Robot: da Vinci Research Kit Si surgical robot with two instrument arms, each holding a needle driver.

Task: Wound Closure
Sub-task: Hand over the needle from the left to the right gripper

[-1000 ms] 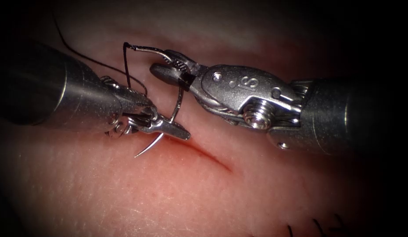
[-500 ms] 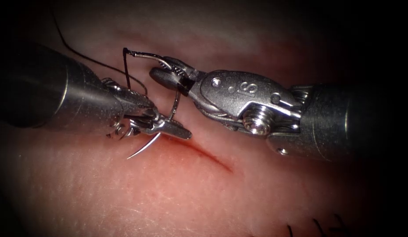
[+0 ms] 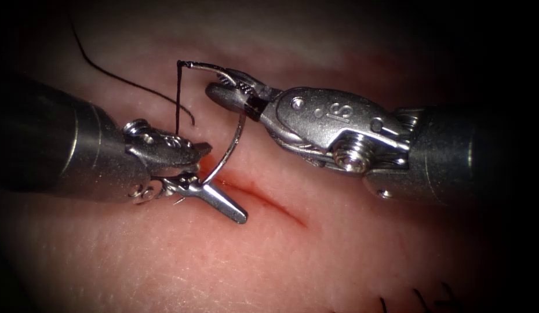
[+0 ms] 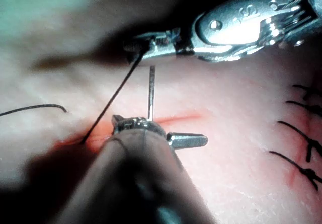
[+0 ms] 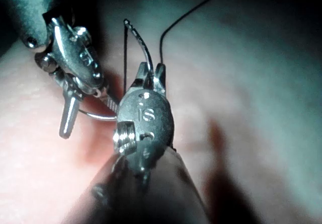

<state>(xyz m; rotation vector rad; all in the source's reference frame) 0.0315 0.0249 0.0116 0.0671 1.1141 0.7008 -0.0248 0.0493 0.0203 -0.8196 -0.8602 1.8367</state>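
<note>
Endoscope view: the right arm's steel hand (image 3: 232, 87) is gripping the curved silver needle (image 3: 226, 153) near its thread end, black thread (image 3: 178, 98) hanging from the swage. The left arm's steel hand (image 3: 214, 185) is standing open around the needle's lower curve at the left end of the red cut (image 3: 269, 200) in the pale pink tissue (image 3: 281, 261); the needle's tip is hidden there.

- The pale pink, finely grained pork-belly tissue (image 3: 165, 261) deepens to red along the thin dark-red cut (image 3: 269, 200).
- The curved steel needle (image 3: 230, 145) is bright silver.
- The fine thread (image 3: 178, 95) is black.
- Both polished metal tools, left (image 3: 214, 200) and right (image 3: 232, 87), are silver-grey; the right carries an engraved marking.
- Short black stitches (image 4: 302, 153) cross a faint red line.
</note>
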